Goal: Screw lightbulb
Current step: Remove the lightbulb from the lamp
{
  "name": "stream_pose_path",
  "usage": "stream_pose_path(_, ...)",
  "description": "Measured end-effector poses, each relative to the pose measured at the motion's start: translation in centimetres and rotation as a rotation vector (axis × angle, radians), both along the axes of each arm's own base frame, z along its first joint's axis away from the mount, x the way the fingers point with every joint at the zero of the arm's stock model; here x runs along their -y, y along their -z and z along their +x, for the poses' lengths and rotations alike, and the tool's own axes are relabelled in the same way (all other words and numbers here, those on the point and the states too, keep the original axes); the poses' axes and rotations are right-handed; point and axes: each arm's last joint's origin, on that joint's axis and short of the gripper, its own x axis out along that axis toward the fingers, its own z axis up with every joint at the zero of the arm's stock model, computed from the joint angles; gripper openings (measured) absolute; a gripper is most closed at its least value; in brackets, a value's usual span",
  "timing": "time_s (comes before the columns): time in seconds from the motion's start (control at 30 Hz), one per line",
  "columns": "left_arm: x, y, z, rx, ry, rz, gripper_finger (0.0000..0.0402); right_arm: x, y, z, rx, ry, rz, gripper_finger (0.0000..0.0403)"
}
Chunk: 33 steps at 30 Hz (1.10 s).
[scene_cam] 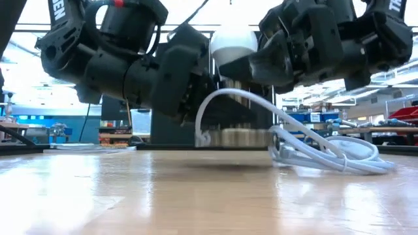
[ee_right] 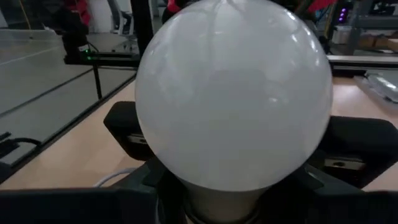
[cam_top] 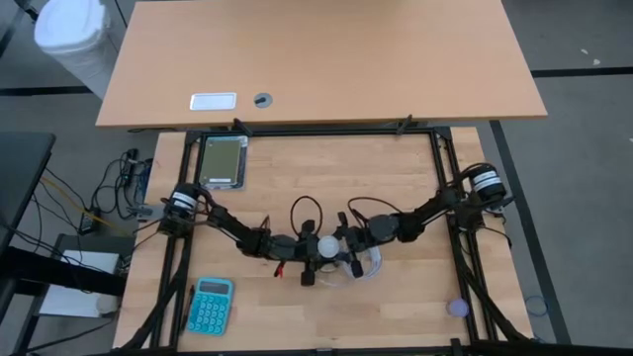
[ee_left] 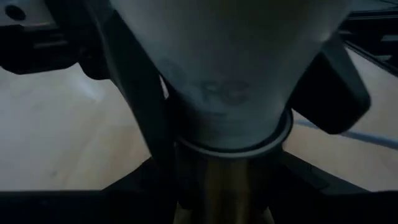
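The lightbulb [cam_top: 324, 244], a white frosted globe [ee_right: 233, 93] tapering to a printed neck [ee_left: 230, 74], stands upright at the table's middle between both grippers. My left gripper [cam_top: 313, 248] comes from the left, lower down [scene_cam: 192, 91]. My right gripper [cam_top: 337, 243] comes from the right, just under the globe [scene_cam: 253, 68]. Straight below the bulb sits the round grey socket disc [scene_cam: 238, 138], level and close over the wood. Whether it touches the table, I cannot tell. Its white cord [scene_cam: 313, 153] arcs up and lies in loops to the right. My left gripper is shut on the metal-coloured stem [ee_left: 217, 186] right beneath the bulb's collar, roughly level from the table's left. Its own fingers and the dark hide the exact spot. The disc hangs below it. My right gripper pinches the bulb's neck [ee_right: 221, 202] between its two fingers [ee_left: 146, 106], just under the globe. It comes nearly level from the table's right. The bulb stands upright, globe up, clear of the table.
A teal calculator [cam_top: 211, 305] lies near the front left. A grey metal box [cam_top: 222, 161] sits at the far left, and a small purple disc [cam_top: 457, 308] at the front right. A wooden desk [cam_top: 326, 59] borders the far edge. The cord's loops [cam_top: 371, 265] lie just right of centre.
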Motion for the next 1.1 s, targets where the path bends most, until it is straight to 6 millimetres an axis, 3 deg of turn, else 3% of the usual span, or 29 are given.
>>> stream_pose_path(0.17, -0.2, -0.8, -0.1, 0.002, -0.043, 0.027, 0.0198, 0.2, -1.2, -0.3, -0.017, 0.051, -0.013, 0.0172)
stream_pose_path(1.1, -1.0, -0.9, -0.3, 0.009, -0.325, 0.075, 0.0188, -0.5, -1.8, -0.2, -0.043, 0.525, 0.053, 0.0172)
